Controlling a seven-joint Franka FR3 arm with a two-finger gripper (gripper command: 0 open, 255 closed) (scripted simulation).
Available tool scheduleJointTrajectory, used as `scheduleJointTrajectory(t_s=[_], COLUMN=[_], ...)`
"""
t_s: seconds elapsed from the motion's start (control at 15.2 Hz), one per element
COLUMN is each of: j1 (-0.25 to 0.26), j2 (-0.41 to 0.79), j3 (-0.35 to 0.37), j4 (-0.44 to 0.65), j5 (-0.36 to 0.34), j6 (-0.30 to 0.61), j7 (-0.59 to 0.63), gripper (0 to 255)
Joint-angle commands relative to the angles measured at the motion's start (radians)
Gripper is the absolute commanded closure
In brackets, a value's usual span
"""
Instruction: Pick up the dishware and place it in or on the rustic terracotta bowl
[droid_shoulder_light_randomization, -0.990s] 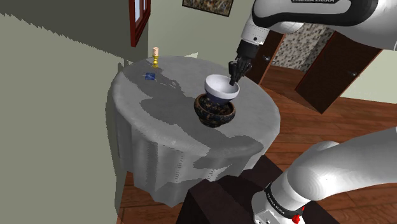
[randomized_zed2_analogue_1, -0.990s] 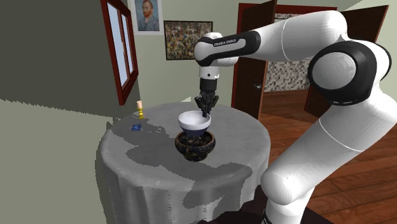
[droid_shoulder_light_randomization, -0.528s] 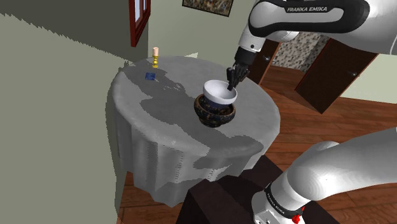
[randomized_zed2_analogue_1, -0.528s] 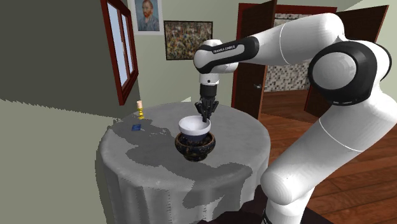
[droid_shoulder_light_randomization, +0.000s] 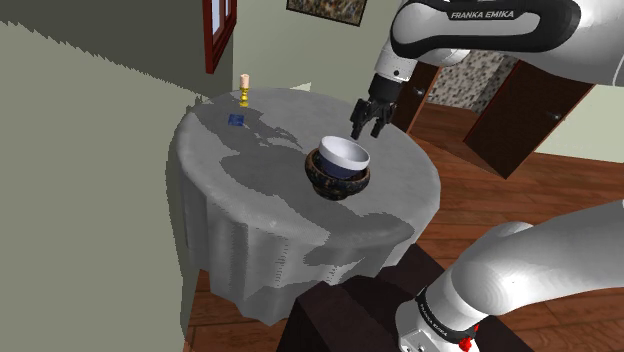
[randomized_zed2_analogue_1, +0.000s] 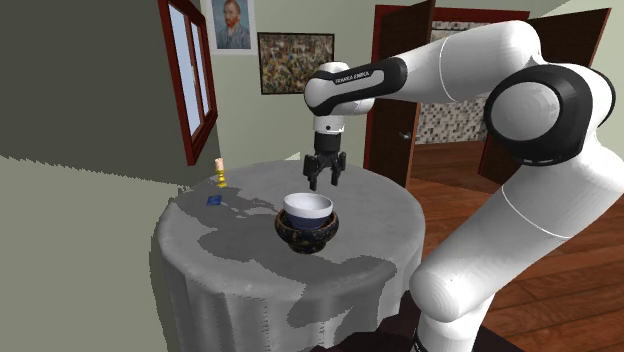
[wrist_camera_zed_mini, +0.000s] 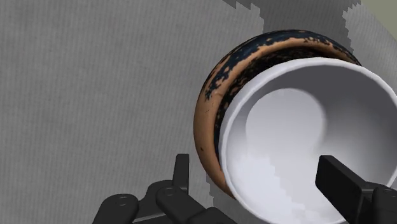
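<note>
A white bowl (droid_shoulder_light_randomization: 344, 156) sits nested inside the dark, brown-mottled terracotta bowl (droid_shoulder_light_randomization: 338, 185) at the middle of the round table. My black gripper (droid_shoulder_light_randomization: 368, 127) hangs just above the white bowl's far rim, open, touching nothing. In the second exterior view the gripper (randomized_zed2_analogue_1: 326, 180) stands over the white bowl (randomized_zed2_analogue_1: 307, 206), which rests in the terracotta bowl (randomized_zed2_analogue_1: 306, 232). In the wrist view the open gripper (wrist_camera_zed_mini: 257, 168) straddles the white bowl's (wrist_camera_zed_mini: 305, 127) rim, one finger (wrist_camera_zed_mini: 340, 184) over its inside, with the terracotta bowl's (wrist_camera_zed_mini: 213, 108) chipped rim around it.
The table carries a grey cloth (droid_shoulder_light_randomization: 250, 210) hanging over its edge. A small yellow candlestick (droid_shoulder_light_randomization: 244, 90) and a little blue item (droid_shoulder_light_randomization: 236, 119) stand near the far edge. Dark wooden doors (droid_shoulder_light_randomization: 520, 110) are beyond the table, and a red-framed window (randomized_zed2_analogue_1: 190, 70) is in the wall.
The gripper lowered the white bowl into the terracotta bowl, then opened and let it go. The bowl now rests lower, and the fingers stand apart just above its rim.
</note>
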Motion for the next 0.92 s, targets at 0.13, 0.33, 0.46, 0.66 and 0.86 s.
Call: scheduleJointTrajectory(t_s=[0.13, 0.33, 0.46, 0.66, 0.86], j1=[-0.001, -0.003, -0.003, -0.003, -0.003], j2=[0.001, 0.010, 0.010, 0.010, 0.010], j3=[-0.002, -0.008, -0.008, -0.008, -0.008], j4=[0.034, 0.135, 0.135, 0.135, 0.135], j5=[-0.002, -0.005, -0.005, -0.005, -0.005], j6=[-0.034, -0.126, -0.126, -0.126, -0.126], j7=[0.001, 0.001, 0.001, 0.001, 0.001], gripper=[0, 0, 0, 0, 0])
